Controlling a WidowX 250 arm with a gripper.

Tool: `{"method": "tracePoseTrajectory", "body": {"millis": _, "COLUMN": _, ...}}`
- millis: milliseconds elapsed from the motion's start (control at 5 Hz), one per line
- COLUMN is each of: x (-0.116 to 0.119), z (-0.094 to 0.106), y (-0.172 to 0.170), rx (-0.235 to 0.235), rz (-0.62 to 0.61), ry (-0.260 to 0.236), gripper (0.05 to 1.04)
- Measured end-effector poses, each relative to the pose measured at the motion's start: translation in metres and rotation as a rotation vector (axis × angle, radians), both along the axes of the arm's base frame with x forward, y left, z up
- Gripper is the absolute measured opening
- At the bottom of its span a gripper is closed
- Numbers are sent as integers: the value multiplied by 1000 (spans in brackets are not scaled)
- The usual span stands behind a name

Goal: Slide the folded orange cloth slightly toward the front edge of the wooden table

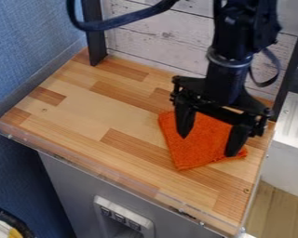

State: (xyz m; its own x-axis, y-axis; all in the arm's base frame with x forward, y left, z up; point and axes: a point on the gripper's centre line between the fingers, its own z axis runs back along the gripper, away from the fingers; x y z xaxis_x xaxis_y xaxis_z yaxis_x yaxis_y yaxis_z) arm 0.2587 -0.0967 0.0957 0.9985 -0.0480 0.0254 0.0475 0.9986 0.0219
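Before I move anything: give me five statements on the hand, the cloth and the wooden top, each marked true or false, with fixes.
1. The two fingers of the hand are spread apart. True.
2. The cloth is blue. False: it is orange.
3. The cloth lies on the wooden top. True.
4. The hand is over the left end of the wooden top as pictured. False: it is toward the right, above the cloth.
5. A clear strip runs along the wooden top's near edge. True.
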Motion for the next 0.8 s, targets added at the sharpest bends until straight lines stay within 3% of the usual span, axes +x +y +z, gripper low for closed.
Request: {"method": "tracePoseTrajectory", "body": {"millis": 800, "x": 14, "z": -6, "y": -6, "rx": -15, "rz": 5, "ry": 49, "gripper": 998}}
